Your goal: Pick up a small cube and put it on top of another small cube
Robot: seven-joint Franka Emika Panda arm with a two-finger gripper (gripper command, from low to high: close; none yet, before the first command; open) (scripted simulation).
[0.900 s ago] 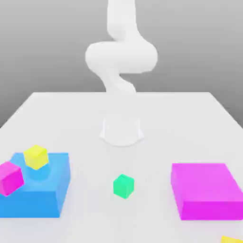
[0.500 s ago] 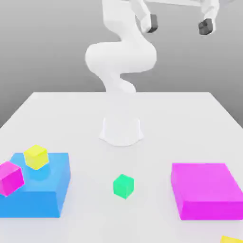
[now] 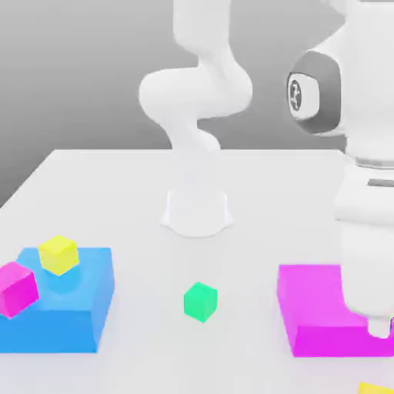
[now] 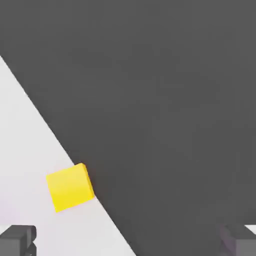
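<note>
Gripper (image 4: 127,240) spread wide, holding nothing, fingertips (image 4: 17,239) apart above a yellow cube (image 4: 70,186) at the table's (image 4: 20,150) edge. In the exterior view, arm (image 3: 368,192) lowered over the magenta block (image 3: 319,308) on the right. Green cube (image 3: 201,301) alone mid-table; another yellow cube (image 3: 58,254) atop the blue block (image 3: 65,312), magenta cube (image 3: 17,288) beside it.
</note>
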